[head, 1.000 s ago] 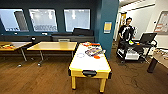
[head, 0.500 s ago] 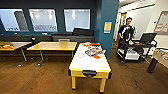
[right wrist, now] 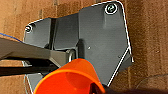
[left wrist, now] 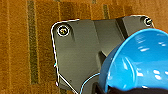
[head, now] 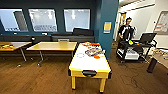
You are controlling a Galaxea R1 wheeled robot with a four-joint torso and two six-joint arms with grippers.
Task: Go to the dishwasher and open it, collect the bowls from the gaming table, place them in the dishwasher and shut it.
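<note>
Left wrist view: a bright blue bowl (left wrist: 140, 62) sits close against the left hand above brown wood floor (left wrist: 22, 50); whether that hand grips it cannot be told. Right wrist view: an orange bowl (right wrist: 71, 78) sits likewise at the right hand, grip also not determinable. Head view: the gaming bench (head: 88, 62), white-topped with a yellow edge, stands ahead carrying small coloured items, with a wood-topped bench (head: 52, 46) to its left and a person (head: 127, 30) behind a cart (head: 132, 48) at right.

No visible change since earlier.
</note>
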